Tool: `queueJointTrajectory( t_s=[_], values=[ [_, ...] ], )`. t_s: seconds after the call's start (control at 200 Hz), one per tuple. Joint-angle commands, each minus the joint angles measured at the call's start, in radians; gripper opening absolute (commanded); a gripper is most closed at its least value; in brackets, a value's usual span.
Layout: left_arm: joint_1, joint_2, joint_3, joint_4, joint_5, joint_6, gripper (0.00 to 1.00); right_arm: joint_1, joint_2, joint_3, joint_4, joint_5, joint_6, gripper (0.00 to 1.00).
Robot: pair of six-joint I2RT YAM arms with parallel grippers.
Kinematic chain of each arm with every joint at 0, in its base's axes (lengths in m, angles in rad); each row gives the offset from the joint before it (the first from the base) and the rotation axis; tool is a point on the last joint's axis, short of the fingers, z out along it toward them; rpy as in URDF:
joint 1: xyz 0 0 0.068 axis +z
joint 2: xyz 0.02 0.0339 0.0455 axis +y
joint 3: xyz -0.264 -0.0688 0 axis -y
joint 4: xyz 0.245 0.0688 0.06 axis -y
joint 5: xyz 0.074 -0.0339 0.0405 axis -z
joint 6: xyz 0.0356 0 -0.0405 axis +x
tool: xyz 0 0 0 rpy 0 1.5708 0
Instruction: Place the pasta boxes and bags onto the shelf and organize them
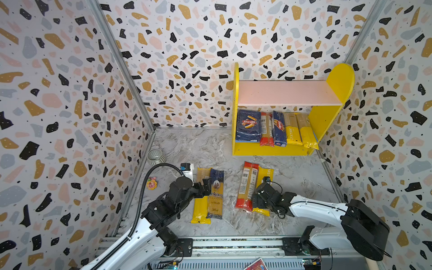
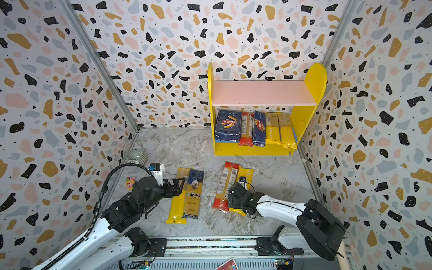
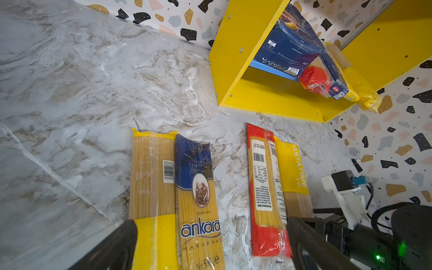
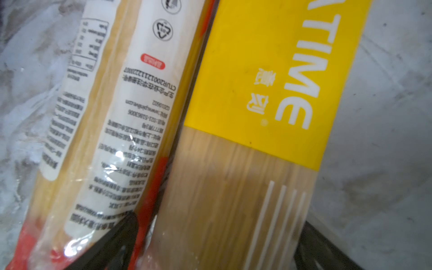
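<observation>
The shelf stands at the back right. On its blue lower board lie a wide Barilla box, a red-ended bag, a narrow Barilla box and two yellow bags. On the table lie a yellow bag beside the ankara bag, and a red-orange bag beside a yellow PASTATIME bag. My left gripper hangs open over the yellow and ankara bags. My right gripper is open, its jaws either side of the PASTATIME bag.
A ribbed bowl and a small pink toy sit near the left wall. The arms' mounting rail runs along the front edge. The pink upper board is bare. Patterned walls close in left, back and right.
</observation>
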Motion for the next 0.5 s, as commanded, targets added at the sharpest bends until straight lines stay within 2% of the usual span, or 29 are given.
queueJointTrajectory(
  t_s=[0.0,0.115,0.225,0.425,0.496],
  values=[
    [0.002,-0.003,0.014,0.004,-0.009,0.027,1.00,0.005,0.077,-0.032,-0.130,-0.079,0.056,0.99],
    [0.002,-0.008,0.009,0.009,-0.004,0.027,0.99,0.044,0.162,0.041,-0.227,0.020,0.075,0.99],
    [0.002,-0.015,0.003,0.015,0.005,0.029,0.99,0.079,0.246,0.087,-0.270,0.055,0.092,0.99],
    [0.002,-0.022,0.008,0.013,0.021,0.035,0.99,0.101,0.322,0.087,-0.242,0.013,0.114,1.00],
    [0.002,-0.024,0.009,0.011,0.029,0.037,1.00,0.101,0.344,0.076,-0.222,-0.013,0.108,0.92]
  ],
)
